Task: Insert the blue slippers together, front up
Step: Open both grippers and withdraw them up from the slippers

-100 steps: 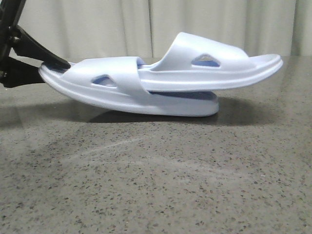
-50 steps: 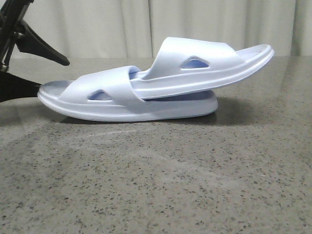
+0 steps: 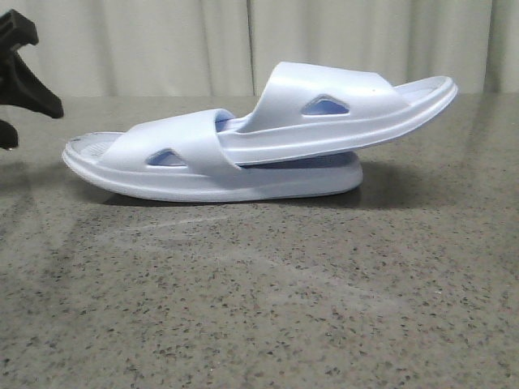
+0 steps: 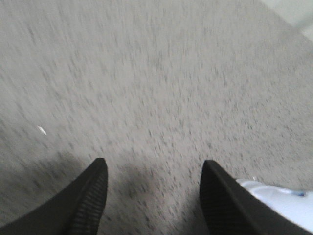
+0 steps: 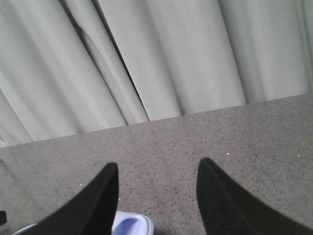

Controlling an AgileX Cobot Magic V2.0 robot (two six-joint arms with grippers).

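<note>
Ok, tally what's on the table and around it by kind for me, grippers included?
Slippers: 2, the lower slipper flat on the table and the upper slipper tucked under its strap.
Grippers: 2, the left gripper and the right gripper, both open and empty.
Total: 4

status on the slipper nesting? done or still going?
Looks essentially done. The upper slipper sits tucked under the strap of the lower slipper, both sole-down on the table. Nothing is in hand: the left end effector is open and clear of the pair at the table's left side, and the right end effector is open above the pair. Left: possibly just parking the arms; the upper slipper's free end overhangs, tilted up.
</note>
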